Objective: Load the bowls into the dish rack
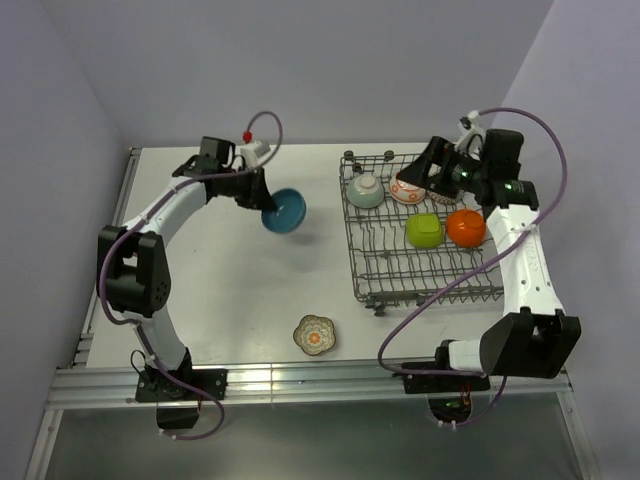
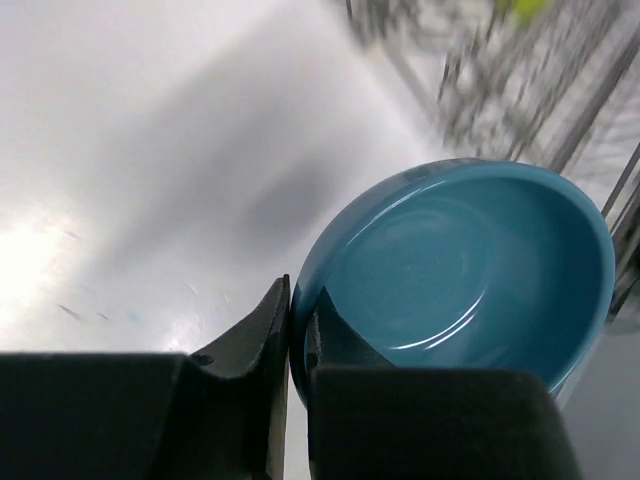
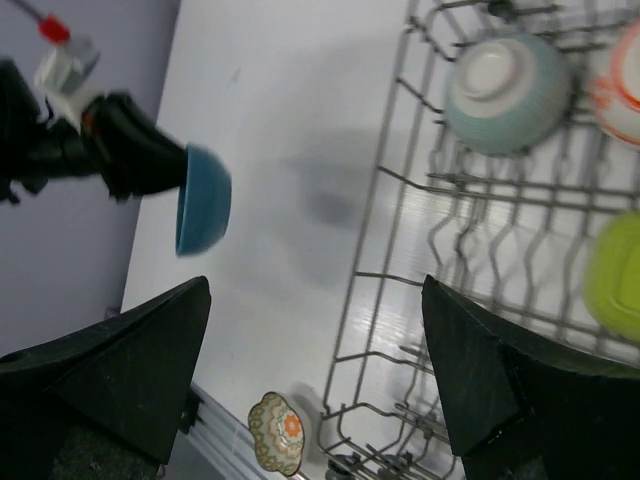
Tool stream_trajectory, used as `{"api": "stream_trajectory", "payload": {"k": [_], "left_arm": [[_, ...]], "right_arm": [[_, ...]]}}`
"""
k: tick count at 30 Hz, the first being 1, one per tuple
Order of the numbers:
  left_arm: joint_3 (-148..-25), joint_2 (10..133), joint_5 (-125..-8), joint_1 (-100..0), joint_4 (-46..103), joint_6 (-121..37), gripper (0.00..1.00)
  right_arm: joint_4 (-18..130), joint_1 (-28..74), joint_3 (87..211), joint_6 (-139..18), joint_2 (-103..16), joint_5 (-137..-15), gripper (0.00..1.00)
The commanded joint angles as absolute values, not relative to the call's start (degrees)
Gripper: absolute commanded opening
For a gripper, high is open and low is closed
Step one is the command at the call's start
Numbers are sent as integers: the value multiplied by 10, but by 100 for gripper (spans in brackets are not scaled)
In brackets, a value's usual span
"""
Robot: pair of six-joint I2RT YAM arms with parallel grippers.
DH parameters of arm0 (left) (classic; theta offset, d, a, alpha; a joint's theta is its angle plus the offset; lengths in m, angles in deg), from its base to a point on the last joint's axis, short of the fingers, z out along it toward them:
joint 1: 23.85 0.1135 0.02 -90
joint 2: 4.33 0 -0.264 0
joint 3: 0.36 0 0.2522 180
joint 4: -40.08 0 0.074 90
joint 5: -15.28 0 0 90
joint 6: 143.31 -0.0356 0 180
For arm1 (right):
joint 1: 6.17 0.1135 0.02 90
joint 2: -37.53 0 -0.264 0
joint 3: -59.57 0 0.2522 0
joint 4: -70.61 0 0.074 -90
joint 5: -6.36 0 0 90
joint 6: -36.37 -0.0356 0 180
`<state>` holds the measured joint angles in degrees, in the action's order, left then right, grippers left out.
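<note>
Jaws of the left gripper [image 2: 290, 300] are pressed nearly together on the near rim of the deep blue glazed ceramic bowl [image 2: 460, 270], one finger inside the wall and one outside. The bowl hangs tilted in the air above the white tabletop [image 1: 220, 270], left of the large dark grey wire dish rack [image 1: 352, 230] and apart from it.

The right gripper [image 3: 316, 290] is spread wide and holds nothing; it hovers over the rack's far end. In the rack sit a pale teal ribbed bowl [image 1: 365, 190] turned bottom-up, an orange-white patterned bowl [image 1: 408, 188], a bowl showing a lime-green underside [image 1: 424, 230] and one showing an orange underside [image 1: 466, 228]. The scalloped multicoloured floral bowl [image 1: 315, 335] rests on the tabletop near the front edge.

The step in hand looks like carrying the blue bowl to the rack. Next it must travel right, clear the rack's wall and settle between free tines. No brand, label or writing is legible.
</note>
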<state>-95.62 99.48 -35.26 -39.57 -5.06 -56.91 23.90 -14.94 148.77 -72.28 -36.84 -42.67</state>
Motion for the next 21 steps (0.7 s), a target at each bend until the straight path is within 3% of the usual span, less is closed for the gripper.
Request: {"api": "stream_trajectory", "payload": {"k": [1,9,16,21], "left_arm": [[-1005,966,-293,-383,53,-388,0],[-944,955,-269,-383,328,-130,0],[-850,931,-321,-383,501,-8,0],[-840,950,-306,-387,529,45,0]], "right_arm": [[268,-80,1544,-722,-394,-440,93],[276,34,1629,-760,-485,-407,94],[290,100,1662,-789,-523,-412,97],[292,135,1690,-799,-556,-429,97]]}}
